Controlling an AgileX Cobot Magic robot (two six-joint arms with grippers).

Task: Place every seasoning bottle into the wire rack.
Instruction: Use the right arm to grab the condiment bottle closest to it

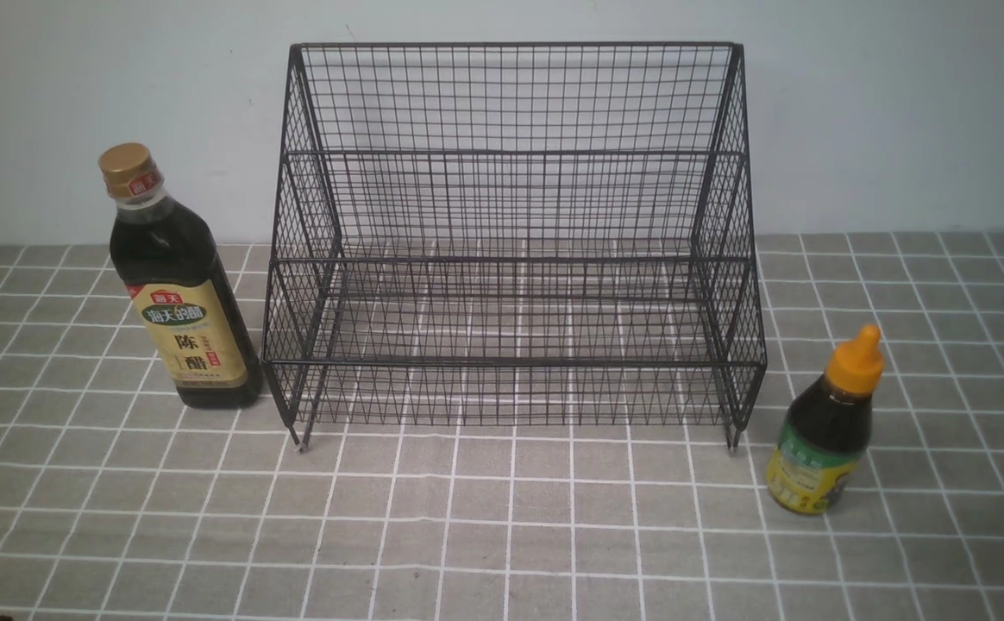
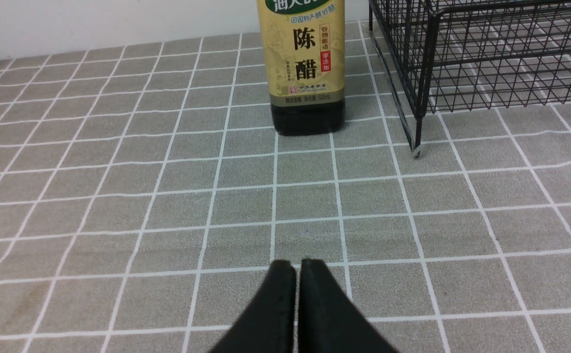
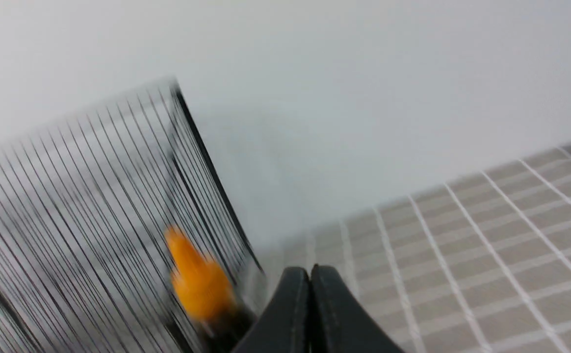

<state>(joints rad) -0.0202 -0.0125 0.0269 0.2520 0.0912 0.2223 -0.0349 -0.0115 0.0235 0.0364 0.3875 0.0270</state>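
Left hand (image 2: 298,265) and right hand (image 3: 310,270) are clenched on nothing — tall bottle (image 1: 176,285) stands upright left of the wire rack (image 1: 511,216), short bottle (image 1: 823,431) right, both on the tabletop (image 1: 502,543)

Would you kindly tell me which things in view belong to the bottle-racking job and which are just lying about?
For the job: tall gold-capped bottle; short orange-capped bottle; black wire rack.
Just there: checked tablecloth; white wall.
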